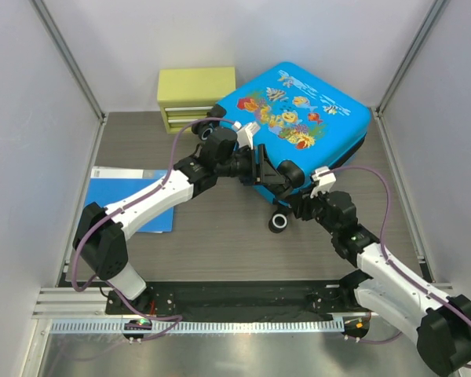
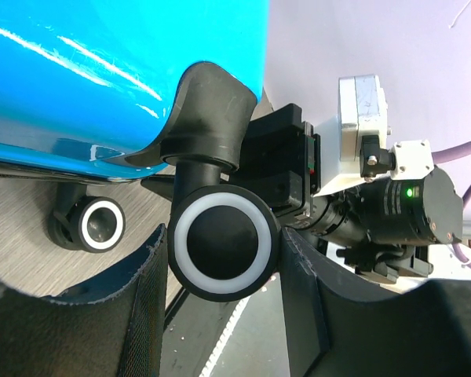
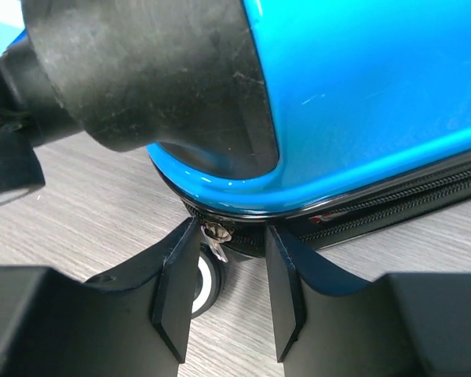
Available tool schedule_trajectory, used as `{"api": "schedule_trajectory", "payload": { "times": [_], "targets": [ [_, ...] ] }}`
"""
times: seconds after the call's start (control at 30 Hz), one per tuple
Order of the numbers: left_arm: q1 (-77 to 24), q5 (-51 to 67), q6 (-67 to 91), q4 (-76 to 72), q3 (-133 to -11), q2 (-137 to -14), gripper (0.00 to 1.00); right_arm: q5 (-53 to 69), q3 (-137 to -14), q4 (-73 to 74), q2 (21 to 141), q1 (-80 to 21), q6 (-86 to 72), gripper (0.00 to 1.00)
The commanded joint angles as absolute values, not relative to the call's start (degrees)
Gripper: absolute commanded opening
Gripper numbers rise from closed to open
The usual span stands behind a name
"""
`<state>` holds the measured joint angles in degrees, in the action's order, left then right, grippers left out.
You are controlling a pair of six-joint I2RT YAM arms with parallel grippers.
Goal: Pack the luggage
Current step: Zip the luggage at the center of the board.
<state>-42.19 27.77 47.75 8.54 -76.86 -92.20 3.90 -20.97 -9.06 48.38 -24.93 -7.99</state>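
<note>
The luggage (image 1: 314, 118), a bright-blue hard-shell suitcase with a fish print, lies flat and zipped at the back right. My left gripper (image 1: 267, 171) is at its near-left corner. In the left wrist view, the left gripper (image 2: 224, 245) is shut on a black wheel with a white ring (image 2: 224, 196), one pad on each side. My right gripper (image 1: 298, 203) is at the near edge, just right of the left one. In the right wrist view, the right gripper (image 3: 229, 236) is open around the zip seam. The silver zipper pull (image 3: 217, 238) hangs by the left pad.
A yellow-green drawer box (image 1: 195, 96) stands behind the suitcase's left corner. A flat blue folder (image 1: 133, 196) lies under the left arm. Another suitcase wheel (image 1: 280, 222) rests on the table between the arms. White walls enclose the table on three sides.
</note>
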Motion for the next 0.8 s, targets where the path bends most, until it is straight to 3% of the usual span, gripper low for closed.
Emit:
{"api": "schedule_trajectory", "payload": {
  "times": [0.0, 0.17, 0.6, 0.67, 0.77],
  "targets": [
    [-37.8, 17.4, 45.2, 1.3, -81.5, -90.1, 0.00, -4.0, -25.0, -5.9, 49.3, -29.2, -12.0, 0.43],
    [-37.7, 17.4, 45.2, 1.1, -81.1, -90.1, 0.00, -7.7, -30.9, 6.3, 49.5, -31.0, -15.1, 0.43],
    [-36.9, 17.9, 44.8, 1.5, -80.9, -89.9, 0.00, -15.7, -39.8, 21.8, 43.2, -32.1, -23.0, 0.46],
    [-36.8, 17.9, 44.7, 1.6, -80.8, -89.9, 0.00, -15.6, -39.2, 22.0, 42.8, -32.1, -23.2, 0.48],
    [-36.5, 18.1, 44.6, 1.5, -80.8, -90.2, 0.00, -16.7, -37.7, 20.8, 41.8, -32.1, -24.8, 0.62]
  ]
}}
